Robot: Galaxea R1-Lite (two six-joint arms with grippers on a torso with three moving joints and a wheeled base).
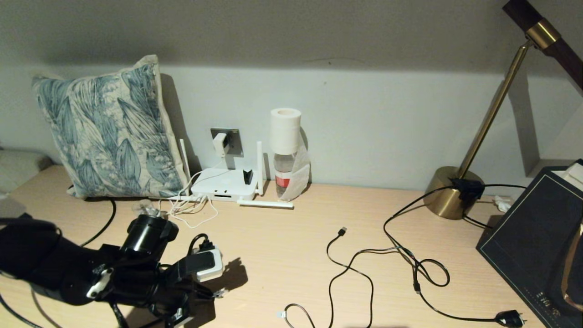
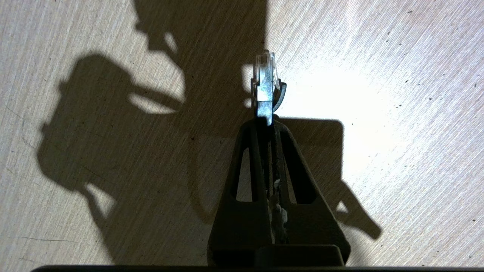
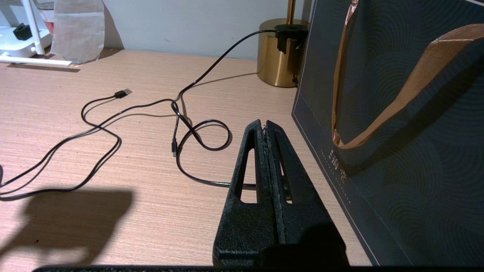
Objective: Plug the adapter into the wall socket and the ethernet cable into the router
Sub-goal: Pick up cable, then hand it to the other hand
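L gripper [image 2: 264, 121] is clamped tight on the ethernet cable [image 2: 266, 85] just behind its clear clip plug, which sticks out past the fingertips over the desk [image 2: 378, 113]. In the head view it sits low at the near-left of the desk, w/ the arm's own white wrist camera [image 1: 209, 266] just beside it.

Adapter [image 1: 220, 145] looks already seated in the wall socket [image 1: 232, 139], its white cord dropping to the router [image 1: 223, 184]. So the step in hand, as I read it, is getting the plug to the router.

To do it well: keep the grip near the plug so it doesn't twist, carry it back toward the wall, line the plug square w/ a port. Which port is free I can't tell from here. Watch that the cable trailing behind has slack.

In the way: loose white cord loops at the router's near-left side, an antenna lying flat in front, a cushion [image 1: 104, 132] to the left, a bottle [image 1: 283, 171] w/ a tissue roll [image 1: 285, 130] to the right.

R gripper [image 3: 266, 126] is idle at the right, fingers pressed together on nothing, beside a dark bag [image 3: 397, 132]. Thin USB cable [image 3: 123, 93] and a lamp [image 3: 280, 56] lie well apart from the work
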